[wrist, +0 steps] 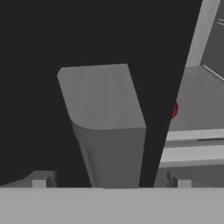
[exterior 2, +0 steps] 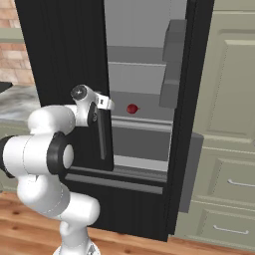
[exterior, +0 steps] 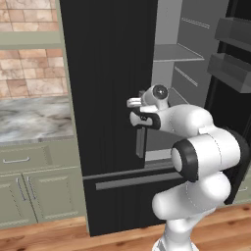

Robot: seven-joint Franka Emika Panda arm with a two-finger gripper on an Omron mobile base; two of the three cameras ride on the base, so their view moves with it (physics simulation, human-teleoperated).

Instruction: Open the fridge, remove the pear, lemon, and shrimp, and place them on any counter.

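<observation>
The fridge (exterior 2: pixel 74 60) stands with its right door swung open and its left door shut, the counter (exterior: pixel 34 120) lies to its left, the gripper (wrist: pixel 111 181) spreads released around the left door's handle (wrist: pixel 109 135), and the pear (exterior 2: pixel 132 108) sits on an inner shelf.

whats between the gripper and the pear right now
The left door's grey bar handle stands between the open gripper and the pear, in the hand view.

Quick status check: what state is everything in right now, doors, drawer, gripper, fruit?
fridge: right door swung open, left door shut
left door handle: between the open gripper fingers, not clamped
bottom drawer: shut
gripper: open
pear: resting on an inner fridge shelf
</observation>
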